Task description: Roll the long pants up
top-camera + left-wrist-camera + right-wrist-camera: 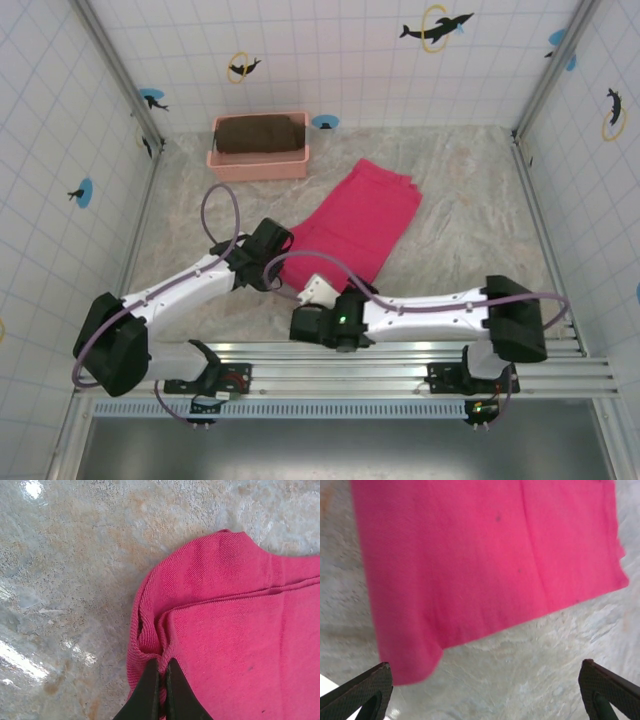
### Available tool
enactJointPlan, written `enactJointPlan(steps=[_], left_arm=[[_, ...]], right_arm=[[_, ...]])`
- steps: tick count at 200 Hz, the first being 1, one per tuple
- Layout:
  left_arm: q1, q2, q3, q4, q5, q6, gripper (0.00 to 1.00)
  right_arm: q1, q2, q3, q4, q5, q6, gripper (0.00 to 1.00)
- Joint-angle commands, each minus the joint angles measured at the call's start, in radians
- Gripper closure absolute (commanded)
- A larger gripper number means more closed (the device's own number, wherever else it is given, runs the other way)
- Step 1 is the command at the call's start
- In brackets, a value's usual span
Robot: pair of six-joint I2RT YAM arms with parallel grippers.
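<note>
Bright magenta-pink soft fabric long pants (350, 225) lie flat on the mottled beige stone-look table (460, 200), folded into a long strip. The far end sits just right of and nearer than the pale pink plastic basket (258, 165), and the long axis runs diagonally away from the basket toward the arm bases. The basket holds a dark brown folded cloth (260, 133), apart from the pants. The left gripper (161, 664) is at the strip end farthest from the basket, black jaws pressed together and pinching a bunched, curled-over corner of the twill-weave fabric. The right gripper (486, 680) is at the same end, a bit farther from the basket, jaws spread wide over bare table. The pants edge lies just ahead of the tips, not between them. Judgement: the roll should go along the long axis toward the basket-side end. The left arm has the hold, and the right needs to close on the other corner. The fabric is limp and matte, and would likely sag or unroll if let go.
</note>
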Motion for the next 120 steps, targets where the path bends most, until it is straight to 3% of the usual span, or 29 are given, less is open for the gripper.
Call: enactJointPlan(steps=[1, 29, 63, 120], left_arm=[[0.019, 0.01, 0.043, -0.066, 0.006, 0.035, 1.0], [0.03, 0.01, 0.056, -0.093, 0.006, 0.048, 1.0], [0.031, 0.015, 0.068, -0.101, 0.008, 0.053, 1.0], [0.032, 0.036, 0.098, -0.118, 0.01, 0.062, 1.0]], right_arm=[[0.068, 0.128, 0.109, -0.109, 0.181, 0.124, 0.01], [0.12, 0.247, 0.187, -0.188, 0.23, 0.229, 0.01], [0.113, 0.339, 0.191, -0.298, 0.299, 0.367, 0.01], [0.094, 0.443, 0.184, -0.298, 0.353, 0.409, 0.01]])
